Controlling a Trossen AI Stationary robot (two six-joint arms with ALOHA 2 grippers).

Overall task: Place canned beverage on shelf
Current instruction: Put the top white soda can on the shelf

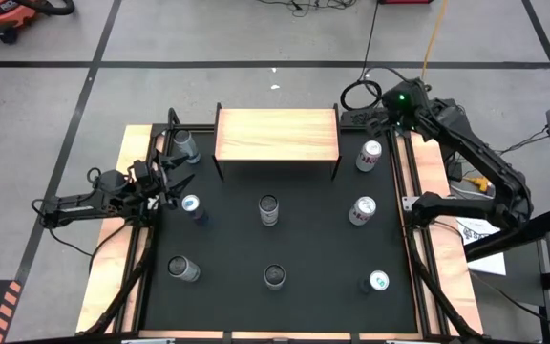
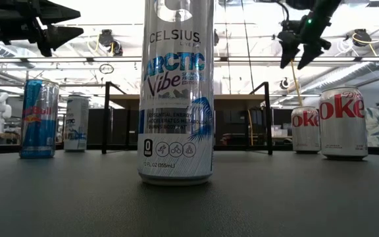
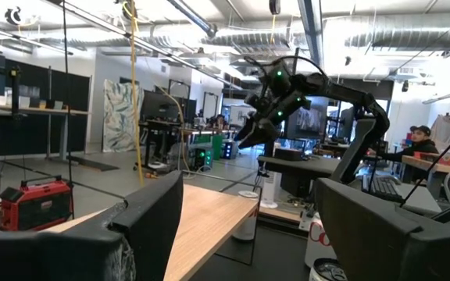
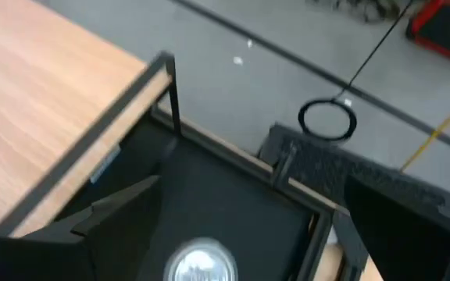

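The light-wood shelf on thin black legs stands at the far middle of the black mat, with nothing on it. Several cans stand upright on the mat: a Diet Coke can just right of the shelf, another nearer, a blue can, a silver can at the far left, and a Celsius can in the middle. My left gripper is open and raised, between the far-left can and the blue can. My right gripper is open, high to the right of the shelf, just beyond the Diet Coke can.
More cans stand along the near part of the mat. Long wooden strips and black rails border the mat on both sides. Cables lie beyond the far edge. A person sits in the room beyond.
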